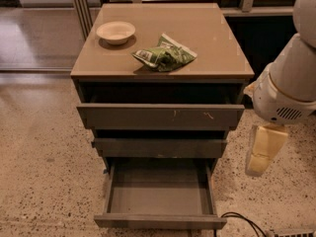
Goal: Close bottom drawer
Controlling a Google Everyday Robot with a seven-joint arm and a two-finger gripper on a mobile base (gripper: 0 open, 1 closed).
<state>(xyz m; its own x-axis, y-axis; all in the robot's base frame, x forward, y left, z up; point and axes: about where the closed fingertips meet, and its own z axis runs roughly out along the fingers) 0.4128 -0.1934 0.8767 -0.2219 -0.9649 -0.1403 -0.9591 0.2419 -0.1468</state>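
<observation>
The bottom drawer (159, 220) of the grey-brown cabinet stands pulled far out, its shallow box empty. Its plain flat front faces the camera near the lower edge of the view. The middle drawer (159, 147) is out a little and the top drawer (160, 116), with pale scratch marks, is out slightly further. My gripper (260, 154) hangs from the white arm (289, 90) at the right of the cabinet, pointing down at about middle-drawer height. It is apart from all the drawers and holds nothing.
On the cabinet top (207, 38) sit a white bowl (115, 32) and a green snack bag (165, 55). A black cable (242, 220) lies on the speckled floor right of the bottom drawer. A dark wall and metal frame stand behind.
</observation>
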